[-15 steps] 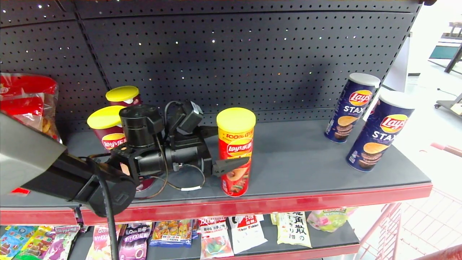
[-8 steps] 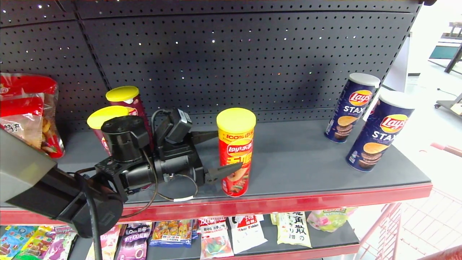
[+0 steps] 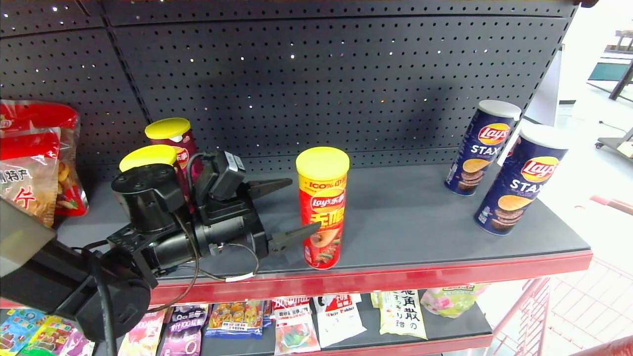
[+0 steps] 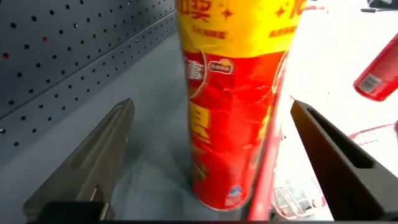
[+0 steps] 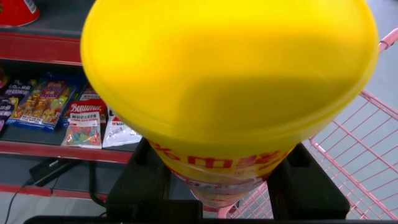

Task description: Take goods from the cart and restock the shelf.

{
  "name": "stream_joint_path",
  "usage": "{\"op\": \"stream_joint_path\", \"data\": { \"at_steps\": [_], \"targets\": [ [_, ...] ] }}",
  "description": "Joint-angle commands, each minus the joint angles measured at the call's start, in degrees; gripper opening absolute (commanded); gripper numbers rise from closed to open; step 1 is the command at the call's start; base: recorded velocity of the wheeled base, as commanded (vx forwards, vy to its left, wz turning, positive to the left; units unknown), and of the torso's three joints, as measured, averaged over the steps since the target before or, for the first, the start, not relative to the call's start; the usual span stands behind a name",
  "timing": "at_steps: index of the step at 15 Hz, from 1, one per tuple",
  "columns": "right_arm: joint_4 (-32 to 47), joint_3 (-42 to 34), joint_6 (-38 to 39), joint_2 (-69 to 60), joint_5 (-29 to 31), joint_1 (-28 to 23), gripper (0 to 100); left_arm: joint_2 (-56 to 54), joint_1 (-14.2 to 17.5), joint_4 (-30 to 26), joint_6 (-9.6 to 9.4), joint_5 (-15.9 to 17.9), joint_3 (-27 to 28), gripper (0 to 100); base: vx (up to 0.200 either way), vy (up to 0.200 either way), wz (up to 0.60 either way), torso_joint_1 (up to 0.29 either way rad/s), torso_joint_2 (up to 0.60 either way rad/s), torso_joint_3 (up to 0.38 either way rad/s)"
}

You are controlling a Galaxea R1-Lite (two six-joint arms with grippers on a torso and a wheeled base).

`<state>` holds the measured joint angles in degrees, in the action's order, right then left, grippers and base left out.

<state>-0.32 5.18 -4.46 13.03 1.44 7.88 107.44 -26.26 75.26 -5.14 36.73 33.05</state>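
Note:
A red chip can with a yellow lid (image 3: 322, 207) stands upright near the front edge of the grey shelf (image 3: 405, 222). My left gripper (image 3: 302, 205) is open just left of the can, one finger behind it and one in front, neither touching. In the left wrist view the can (image 4: 233, 106) stands between the spread fingertips of the left gripper (image 4: 212, 107). My right gripper (image 5: 225, 186) is shut on a second yellow-lidded can (image 5: 230, 68), held over the pink cart (image 5: 367, 162).
Two maroon cans (image 3: 165, 143) stand behind my left arm, and red snack bags (image 3: 29, 148) lie at the far left. Two blue cans (image 3: 519, 180) occupy the shelf's right end. Snack packets (image 3: 296, 321) fill the lower shelf. The cart (image 3: 568, 296) sits at the lower right.
My left arm has drawn back to the left, sliding its open fingers off the red can. The can has stayed upright in place.

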Motion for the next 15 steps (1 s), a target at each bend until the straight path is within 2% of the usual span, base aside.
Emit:
{"op": "stream_joint_path", "data": {
  "at_steps": [1, 3, 10, 13, 15],
  "targets": [
    [0.0, 0.0, 0.0, 0.0, 0.1, 0.0, 0, -2.7, 0.0, 0.0, 0.13, -0.1, -1.4, 100, 0.0, 0.0, 0.0, 0.0, 0.0, 0.0],
    [0.0, -0.1, 0.0, 0.0, 0.2, 0.0, 0, -4.4, 0.0, 0.0, 0.13, -0.1, -2.5, 100, 0.0, 0.0, 0.0, 0.0, 0.0, 0.0],
    [0.0, 0.1, -0.1, 1.5, -0.4, 0.5, 0, -13.1, 0.6, 0.1, 0.4, -1.2, -14.4, 100, 0.0, 0.0, 0.0, 0.0, 0.0, 0.0],
    [-0.1, 4.9, -0.2, 8.6, -0.8, 0.8, 0, -19.1, 0.7, 0.0, 0.22, -1.7, -20.8, 100, 0.0, 0.0, 0.0, 0.0, 0.0, 0.0],
    [-0.1, 10.0, -0.6, 15.2, -0.4, 0.8, 0, -23.8, 0.7, -0.4, 0.31, -5.2, -25.2, 100, 0.0, 0.0, 0.0, 0.0, 0.0, 0.0]
  ]
}}
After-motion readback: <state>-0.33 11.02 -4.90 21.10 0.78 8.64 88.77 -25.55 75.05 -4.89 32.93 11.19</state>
